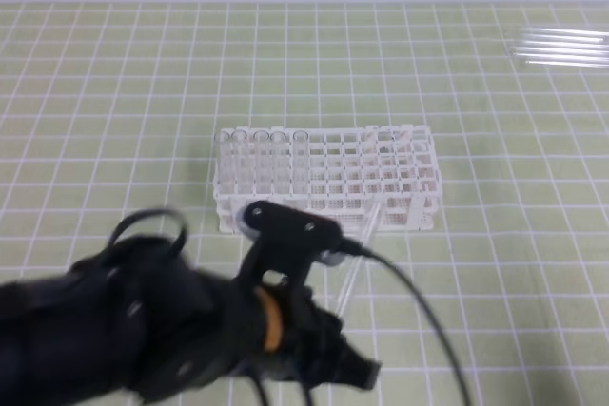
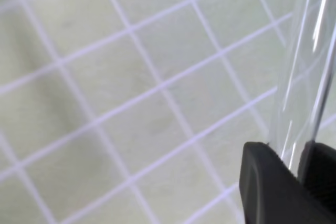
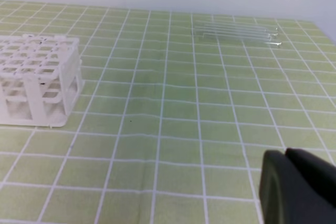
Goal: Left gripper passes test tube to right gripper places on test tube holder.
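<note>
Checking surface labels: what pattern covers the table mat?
Pale green mat with a white square grid; clearest in the right wrist view.

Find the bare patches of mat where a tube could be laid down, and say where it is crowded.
Free: the mat between the test tube holder and the spare tubes. Crowded: in front of the holder, where the left gripper grips the test tube.

1. My high camera looks down from the front onto the surface [image 1: 114, 73], test tube holder [image 1: 324, 178] centred.
2. My left wrist view sits very close above the surface.
3. My right wrist view looks low across it, sharing the holder at 9 o'clock.
</note>
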Available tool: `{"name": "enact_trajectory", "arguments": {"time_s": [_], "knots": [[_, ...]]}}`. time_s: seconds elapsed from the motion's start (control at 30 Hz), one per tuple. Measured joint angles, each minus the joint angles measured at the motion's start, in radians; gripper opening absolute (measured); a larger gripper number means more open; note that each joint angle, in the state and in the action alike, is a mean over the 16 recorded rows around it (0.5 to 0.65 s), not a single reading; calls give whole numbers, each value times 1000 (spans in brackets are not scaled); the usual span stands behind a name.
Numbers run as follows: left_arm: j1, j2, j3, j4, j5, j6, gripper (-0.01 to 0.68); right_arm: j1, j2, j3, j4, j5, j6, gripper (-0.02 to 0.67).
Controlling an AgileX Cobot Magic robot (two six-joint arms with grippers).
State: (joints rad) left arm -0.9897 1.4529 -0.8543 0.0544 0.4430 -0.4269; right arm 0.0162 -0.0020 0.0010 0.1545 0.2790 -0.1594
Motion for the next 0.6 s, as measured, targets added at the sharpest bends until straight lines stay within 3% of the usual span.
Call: {"name": "enact_trajectory", "arguments": {"time_s": [0.33, 0.6], "knots": [[-4, -226, 301, 407, -284, -2, 34, 0, 0, 0, 0, 0, 0, -18], [-3, -310, 376, 581, -374, -7, 22, 0, 1, 0, 0, 0, 0, -18]]}}
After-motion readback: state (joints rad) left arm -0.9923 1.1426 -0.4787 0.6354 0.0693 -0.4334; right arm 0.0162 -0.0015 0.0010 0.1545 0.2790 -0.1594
